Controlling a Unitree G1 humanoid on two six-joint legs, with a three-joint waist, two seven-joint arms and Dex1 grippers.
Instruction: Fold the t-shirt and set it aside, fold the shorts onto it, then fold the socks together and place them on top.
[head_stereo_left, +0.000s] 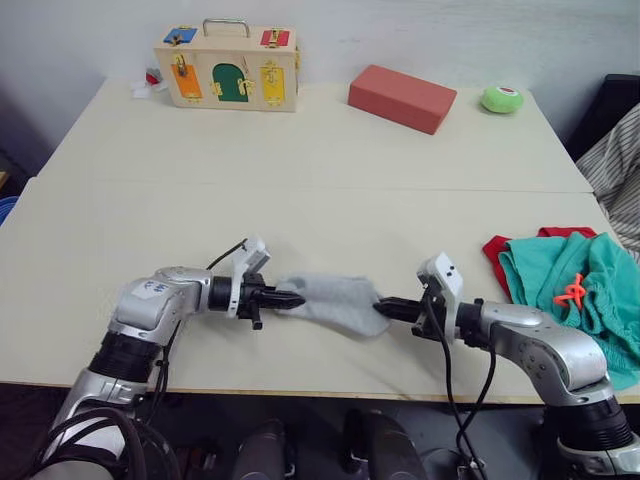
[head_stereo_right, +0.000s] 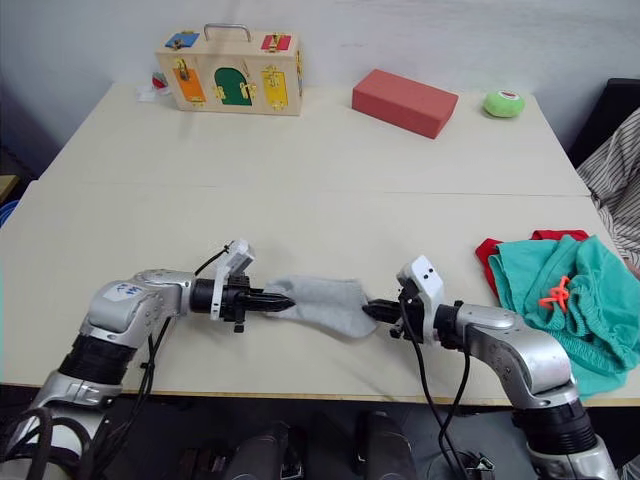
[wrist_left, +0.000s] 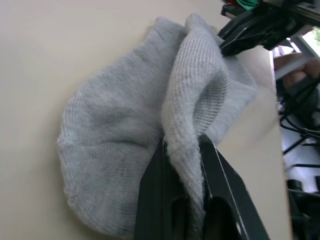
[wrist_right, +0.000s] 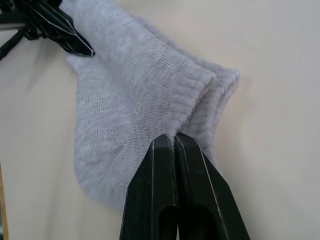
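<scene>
I have the light grey knit socks stretched between my two hands near the front edge of the pale bench. My left hand is clenched on one end and my right hand is pinched on the other. The knit is soft, light and limp (it sags and bunches easily), so I judge the ribbed cuff and the toe are the good places to hold. I count two socks, layered. One teal-green cloth shorts lies on one bright red t-shirt at my right.
</scene>
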